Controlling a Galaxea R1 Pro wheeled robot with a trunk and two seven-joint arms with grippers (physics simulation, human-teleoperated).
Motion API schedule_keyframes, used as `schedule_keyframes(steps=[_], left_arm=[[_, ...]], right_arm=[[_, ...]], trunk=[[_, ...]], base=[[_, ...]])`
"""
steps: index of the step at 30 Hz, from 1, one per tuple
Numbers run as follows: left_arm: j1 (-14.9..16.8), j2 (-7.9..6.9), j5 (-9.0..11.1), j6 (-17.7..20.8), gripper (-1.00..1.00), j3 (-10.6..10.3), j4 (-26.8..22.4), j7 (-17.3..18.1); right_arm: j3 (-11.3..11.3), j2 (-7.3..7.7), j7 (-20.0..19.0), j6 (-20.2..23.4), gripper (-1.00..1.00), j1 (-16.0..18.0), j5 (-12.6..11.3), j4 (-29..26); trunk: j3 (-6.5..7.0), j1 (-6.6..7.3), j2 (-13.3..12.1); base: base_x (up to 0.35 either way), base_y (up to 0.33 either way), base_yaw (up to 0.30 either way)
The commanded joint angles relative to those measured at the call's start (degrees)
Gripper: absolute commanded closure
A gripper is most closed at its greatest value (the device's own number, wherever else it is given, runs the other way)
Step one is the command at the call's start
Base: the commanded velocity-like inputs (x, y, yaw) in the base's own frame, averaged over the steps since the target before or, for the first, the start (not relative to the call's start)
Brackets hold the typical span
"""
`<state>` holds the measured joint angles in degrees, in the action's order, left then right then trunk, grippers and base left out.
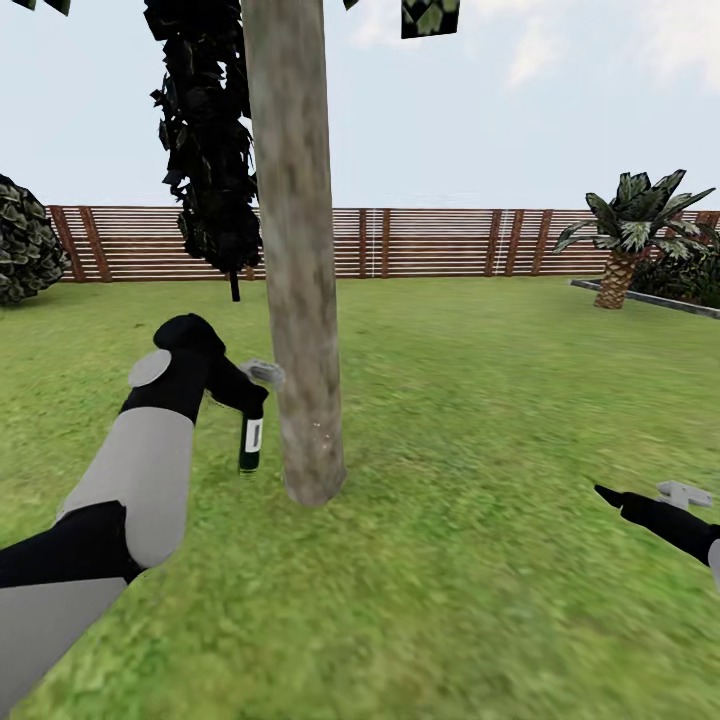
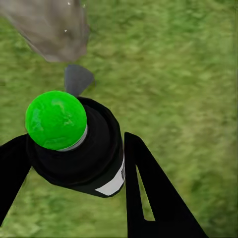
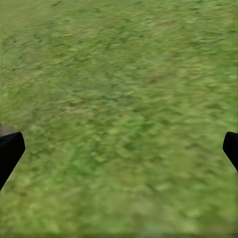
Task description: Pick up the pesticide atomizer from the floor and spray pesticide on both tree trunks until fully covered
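Note:
A thick grey-brown tree trunk (image 1: pixel 295 250) rises from the lawn just ahead of me, flaring slightly at its base (image 2: pixel 49 27). My left gripper (image 1: pixel 248 405) is shut on the pesticide atomizer (image 1: pixel 250 440), a dark bottle with a white label, held upright just left of the trunk and above the grass. In the left wrist view the black fingers (image 2: pixel 144 178) clamp the dark bottle (image 2: pixel 89 158), whose bright green round end (image 2: pixel 55 119) faces the camera. My right gripper (image 1: pixel 640 495) hangs open and empty low at the right, its fingertips (image 3: pixel 10 148) wide apart over grass.
A brown slatted fence (image 1: pixel 450 240) closes the far side of the lawn. A dark narrow conifer (image 1: pixel 205 150) stands behind the trunk, a round shrub (image 1: pixel 20 240) at far left, and a short palm (image 1: pixel 630 230) by a raised border at the right. Open grass (image 1: pixel 480 420) lies right of the trunk.

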<state>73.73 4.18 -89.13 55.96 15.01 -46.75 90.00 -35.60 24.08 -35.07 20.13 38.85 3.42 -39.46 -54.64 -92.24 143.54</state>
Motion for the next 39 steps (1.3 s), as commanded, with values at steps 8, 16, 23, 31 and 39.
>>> schedule_keyframes(steps=[8, 16, 23, 31, 39], left_arm=[[3.88, 0.19, 0.0, 0.11, 1.0, 0.01, -0.06, 0.0], [4.01, 0.58, 0.72, -0.05, 1.0, 0.02, 0.04, -7.85], [3.32, 1.2, 21.28, -1.01, 1.0, 0.87, 1.59, -27.69], [1.8, -0.31, 41.38, -16.15, 1.0, 1.06, 18.34, -47.04], [1.77, -2.44, 43.23, -18.93, 1.0, 1.07, 23.4, -47.76]], right_arm=[[0.0, 0.0, 0.0, 0.0, -1.0, 0.01, 0.0, 0.0], [0.0, 0.0, 0.0, 0.0, -1.0, 0.0, 0.0, 0.0], [0.0, 0.0, 0.0, 0.0, -1.0, 0.0, 0.0, 0.0], [0.0, 0.0, 0.0, 0.0, -1.0, 0.0, -0.02, 0.0], [0.0, 0.0, 0.0, 0.0, -1.0, 0.0, 0.0, 0.0]], trunk=[[0.0, 0.0, 0.0], [0.0, 0.0, 0.0], [0.0, 0.0, 0.0], [0.0, 0.0, 0.0], [0.0, 0.0, 0.0]], base=[[0.0, 0.0, 0.0], [0.0, 0.0, 0.0], [0.0, 0.0, 0.0], [0.0, 0.0, 0.0], [0.0, 0.0, 0.0]])
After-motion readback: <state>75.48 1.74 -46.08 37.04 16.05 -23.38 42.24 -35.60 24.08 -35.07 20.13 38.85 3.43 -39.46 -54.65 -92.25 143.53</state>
